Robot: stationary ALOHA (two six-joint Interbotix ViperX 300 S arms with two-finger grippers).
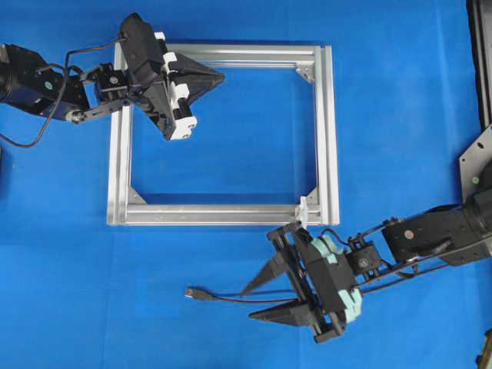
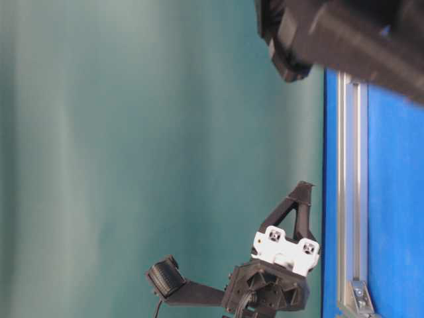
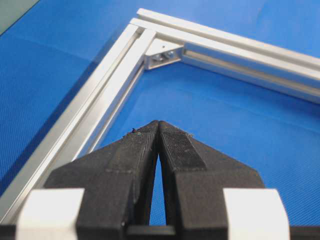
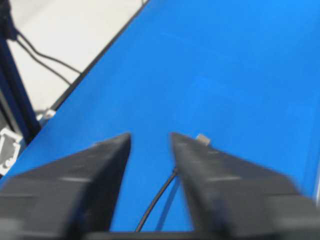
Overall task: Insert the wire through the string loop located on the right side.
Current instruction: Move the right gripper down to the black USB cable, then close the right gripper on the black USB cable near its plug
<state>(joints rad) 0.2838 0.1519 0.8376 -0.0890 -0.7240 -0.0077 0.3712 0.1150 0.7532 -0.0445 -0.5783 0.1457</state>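
Note:
The wire [image 1: 231, 298] is a thin black cable lying on the blue mat, its small plug [image 1: 192, 293] pointing left. My right gripper [image 1: 247, 306] hovers over it, open, with the cable passing between the two fingers untouched. The right wrist view shows the wire [image 4: 157, 200] curving up between the fingers, and the plug's metallic tip [image 4: 202, 139] peeks past the right finger. The string loop [image 1: 304, 209] stands white on the frame's near rail, close to its right corner, just above the right gripper. My left gripper [image 1: 221, 75] is shut and empty over the frame's upper left part.
A silver rectangular frame [image 1: 329, 138] lies flat on the blue mat; its corner bracket [image 3: 161, 54] shows ahead of the left gripper [image 3: 158, 123]. A metal plate [image 1: 478, 165] sits at the right edge. In the table-level view the frame rail [image 2: 348, 199] runs beside the left gripper [image 2: 303, 189].

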